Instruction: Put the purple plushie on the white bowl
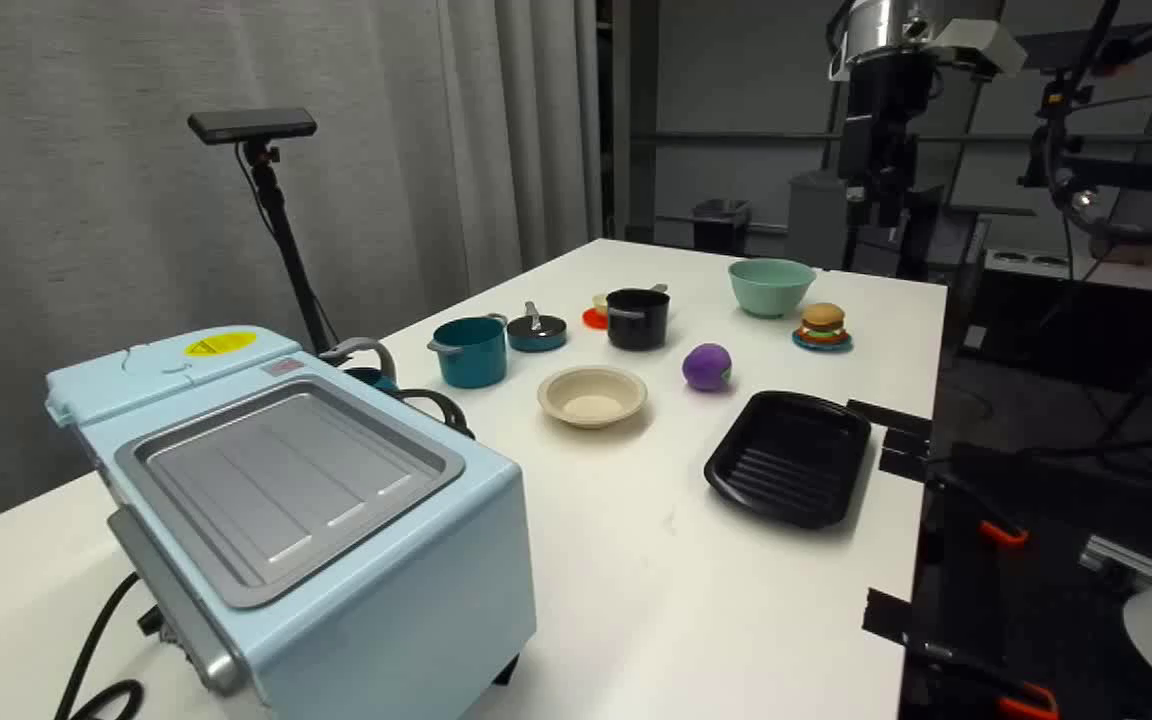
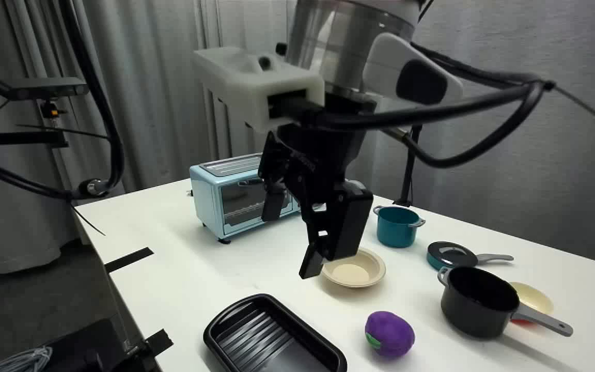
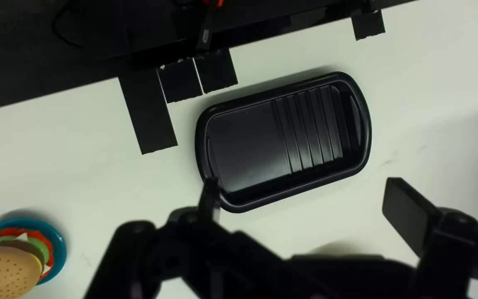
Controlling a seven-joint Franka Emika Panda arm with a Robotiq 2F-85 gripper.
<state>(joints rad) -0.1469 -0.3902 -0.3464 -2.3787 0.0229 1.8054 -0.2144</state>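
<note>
The purple plushie [image 1: 707,367] lies on the white table; it also shows in an exterior view [image 2: 390,334] with a green patch. The white bowl [image 1: 592,404] is empty and stands upright near the plushie, apart from it; it also shows in an exterior view [image 2: 355,273], partly behind my gripper. My gripper [image 2: 293,240] is high above the table, open and empty; it also shows in an exterior view [image 1: 873,212]. In the wrist view my two fingers [image 3: 303,191] are wide apart with table and part of the black tray between them. Plushie and bowl do not show in the wrist view.
A black ridged tray [image 3: 282,141] lies near the table edge. A burger toy [image 1: 823,325] and a green bowl [image 1: 772,288] stand farther along. A black pot [image 1: 637,319], a teal pot [image 1: 472,352] and a small pan [image 1: 537,332] stand near the plushie and bowl. A blue toaster oven [image 1: 406,600] stands at one end.
</note>
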